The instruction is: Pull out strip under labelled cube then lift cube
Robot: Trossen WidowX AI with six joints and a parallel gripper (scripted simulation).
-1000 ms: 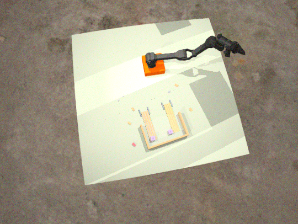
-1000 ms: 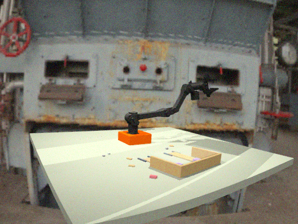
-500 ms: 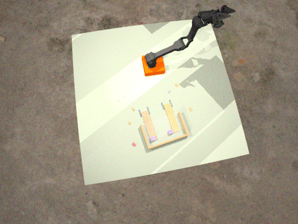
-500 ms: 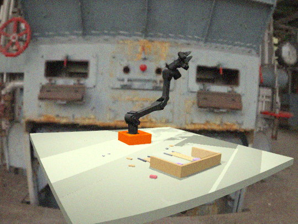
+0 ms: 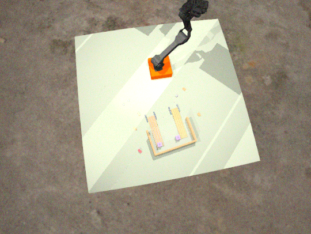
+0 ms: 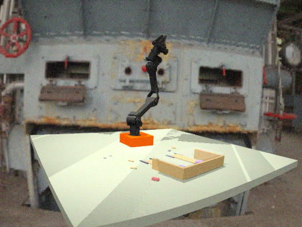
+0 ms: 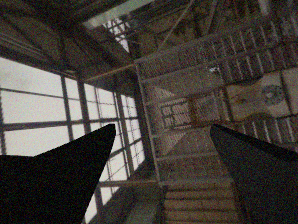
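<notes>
Concrete-looking brown floor ran all round a pale green-white tabletop point(image 5: 115, 95) point(image 6: 92, 179) striped with shadow, with a rusty grey industrial wall behind it in the exterior view. Going by that view, closest to the camera was a small red block point(image 5: 140, 151) point(image 6: 155, 179), lying loose outside the pen. Just past it stood a three-sided light-wood wall point(image 5: 175, 147) point(image 6: 168, 169), its open side toward the robot, probably so a strip could slide out that way.

Two slatted wooden strips lay there: a pinkish-tan one point(image 5: 154, 127) and a yellow-tan one point(image 5: 178, 122) point(image 6: 183, 158), each with a pair of blue-grey rails at the robot end, which I'd guess were there to give the gripper a handle. Each had a little purple cube at the far end, one point(image 5: 159, 144) point(image 6: 182, 166) on the pinkish strip, the other point(image 5: 178, 138) point(image 6: 198, 161) by the yellow strip's edge. One had to be the labelled cube, but I couldn't read a label on either, so no clue which.

Farther back, the black arm rose from an orange square base point(image 5: 161, 77) point(image 6: 140, 141). Its black gripper point(image 6: 163, 37) point(image 7: 162, 128) was up high, fingers spread, nothing between them. Neither strip was out, so imo it needed to swing back down first.
</notes>
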